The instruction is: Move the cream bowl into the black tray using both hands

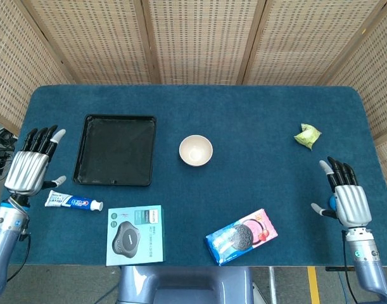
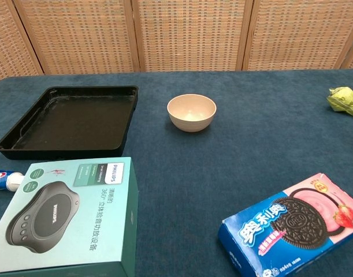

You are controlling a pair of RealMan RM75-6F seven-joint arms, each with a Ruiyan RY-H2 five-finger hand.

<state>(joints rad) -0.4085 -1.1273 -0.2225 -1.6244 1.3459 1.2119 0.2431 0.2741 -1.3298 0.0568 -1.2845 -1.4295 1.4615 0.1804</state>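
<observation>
Bare blue tabletop [image 1: 244, 120] rings the cream bowl [image 1: 196, 150] on every side, and an open strip separates it from the black tray [image 1: 117, 149], whose flat floor holds nothing. The left hand [image 1: 30, 168], fingers spread, hovers just left of the tray with a toothpaste tube [image 1: 73, 202] lying near it (close to the tray's front edge). A teal box [image 1: 135, 234] and a cookie pack [image 1: 241, 236] crowd the near edge. The right hand [image 1: 348, 197] has clear cloth between it and the bowl; a green wrapper [image 1: 307, 135] lies off to the far right.
</observation>
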